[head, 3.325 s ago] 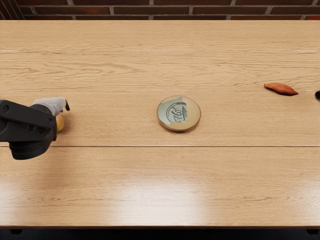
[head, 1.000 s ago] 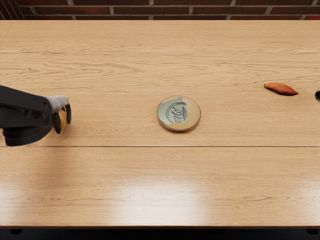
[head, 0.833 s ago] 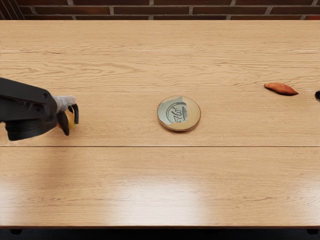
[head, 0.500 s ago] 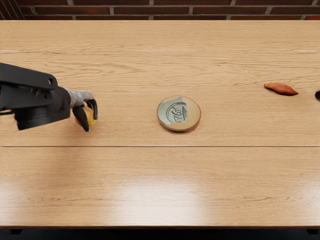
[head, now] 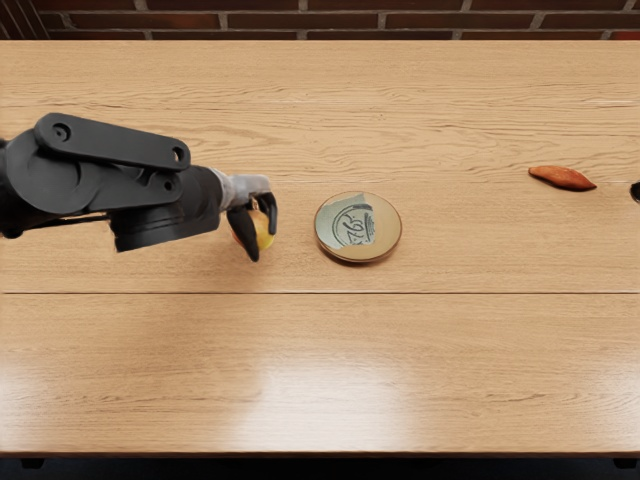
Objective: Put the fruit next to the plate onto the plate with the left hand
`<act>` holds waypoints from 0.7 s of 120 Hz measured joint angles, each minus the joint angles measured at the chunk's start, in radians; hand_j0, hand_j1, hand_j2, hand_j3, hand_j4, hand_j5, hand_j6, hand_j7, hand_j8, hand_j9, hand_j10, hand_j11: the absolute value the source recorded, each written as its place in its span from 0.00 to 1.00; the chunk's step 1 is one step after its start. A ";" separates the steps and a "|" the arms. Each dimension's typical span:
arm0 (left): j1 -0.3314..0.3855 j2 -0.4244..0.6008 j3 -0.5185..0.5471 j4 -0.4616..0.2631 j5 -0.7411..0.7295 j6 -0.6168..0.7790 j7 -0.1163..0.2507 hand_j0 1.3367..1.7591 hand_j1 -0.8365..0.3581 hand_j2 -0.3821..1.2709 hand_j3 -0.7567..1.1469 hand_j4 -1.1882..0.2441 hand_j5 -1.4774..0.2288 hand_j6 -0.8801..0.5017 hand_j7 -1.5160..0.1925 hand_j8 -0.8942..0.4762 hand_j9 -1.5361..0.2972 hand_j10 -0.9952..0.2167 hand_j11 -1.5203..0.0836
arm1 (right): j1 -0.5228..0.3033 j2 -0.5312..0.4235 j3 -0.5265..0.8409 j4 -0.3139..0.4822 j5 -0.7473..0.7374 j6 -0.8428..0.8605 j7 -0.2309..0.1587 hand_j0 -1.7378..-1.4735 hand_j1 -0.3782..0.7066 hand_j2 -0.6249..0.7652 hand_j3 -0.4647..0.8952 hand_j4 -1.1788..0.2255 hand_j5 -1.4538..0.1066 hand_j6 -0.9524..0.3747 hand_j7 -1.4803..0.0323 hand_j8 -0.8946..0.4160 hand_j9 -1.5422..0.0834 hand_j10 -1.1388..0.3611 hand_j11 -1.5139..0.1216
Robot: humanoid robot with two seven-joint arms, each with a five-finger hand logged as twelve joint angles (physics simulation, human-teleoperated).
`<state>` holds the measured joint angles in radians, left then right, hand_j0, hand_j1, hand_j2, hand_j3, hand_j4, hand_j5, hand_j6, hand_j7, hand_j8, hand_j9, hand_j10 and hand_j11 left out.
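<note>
Yellow fruit has moved way right from half a second ago, now sitting just left of the plate but not on it yet, tucked inside the left hand with its dark fingers curled round it

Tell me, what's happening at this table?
A robot arm reaches in from the left, and its left hand has its fingers curled around a small yellow fruit. It holds the fruit just left of a patterned plate in the middle of the wooden table; the fruit is not on the plate yet. An orange-red tapered object lies far off to the right, untouched. A dark sliver at the right edge is probably the other arm.
</note>
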<state>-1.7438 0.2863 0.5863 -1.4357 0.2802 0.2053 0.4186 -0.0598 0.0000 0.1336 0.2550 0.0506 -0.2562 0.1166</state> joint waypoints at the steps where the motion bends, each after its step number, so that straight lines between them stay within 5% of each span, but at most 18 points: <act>1: 0.000 -0.004 -0.004 0.003 0.000 0.000 0.000 0.73 0.40 0.43 0.40 0.24 0.15 0.44 0.19 0.51 0.18 0.47 0.19 | 0.000 0.000 0.000 0.000 0.000 0.000 0.000 0.30 0.07 0.44 0.34 0.81 0.90 0.69 0.95 0.66 0.92 0.74 0.90; 51: -0.024 -0.238 -0.129 0.205 0.039 -0.032 0.020 0.73 0.39 0.42 0.40 0.26 0.14 0.45 0.18 0.52 0.17 0.47 0.20 | 0.000 0.000 0.000 0.000 0.000 0.000 0.000 0.30 0.07 0.44 0.34 0.81 0.90 0.69 0.95 0.66 0.92 0.74 0.90; 84: -0.017 -0.286 -0.156 0.238 0.056 -0.033 0.025 0.73 0.37 0.43 0.40 0.27 0.16 0.46 0.19 0.52 0.17 0.48 0.20 | 0.000 0.000 0.000 0.000 0.000 0.000 0.000 0.30 0.07 0.44 0.34 0.81 0.90 0.69 0.95 0.66 0.92 0.74 0.90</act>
<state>-1.7611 0.0008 0.4305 -1.1975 0.3360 0.1728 0.4435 -0.0598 0.0000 0.1334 0.2549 0.0506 -0.2562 0.1166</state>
